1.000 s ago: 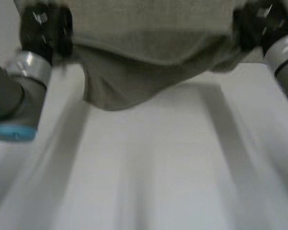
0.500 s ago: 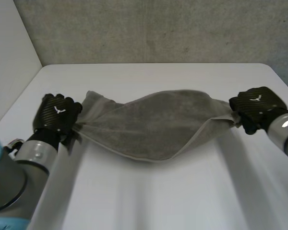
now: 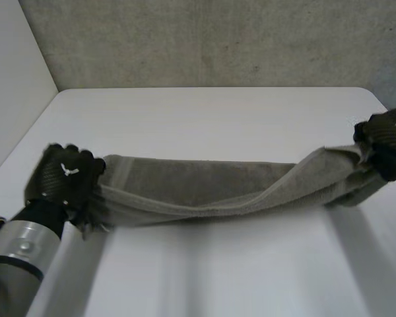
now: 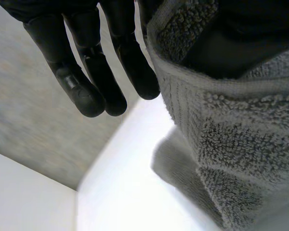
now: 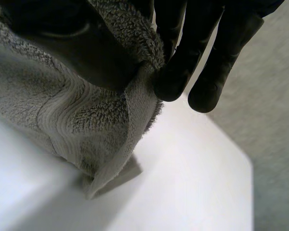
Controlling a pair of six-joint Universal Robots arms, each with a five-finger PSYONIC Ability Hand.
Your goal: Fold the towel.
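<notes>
At the table (image 3: 211,125), left hand (image 3: 63,178) and right hand (image 3: 389,142) grip the towel (image 3: 204,188) (1 end each).

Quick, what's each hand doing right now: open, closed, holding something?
Left hand: closed on one end of the towel.
Right hand: closed on the towel's other end.

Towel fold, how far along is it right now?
Done: no full fold yet; the towel is only now being doubled lengthwise into a long band. In hand: the left hand pinches one end and the right hand the other, stretching it over the table. Left: probably laying it flat and folding the band end to end.
</notes>
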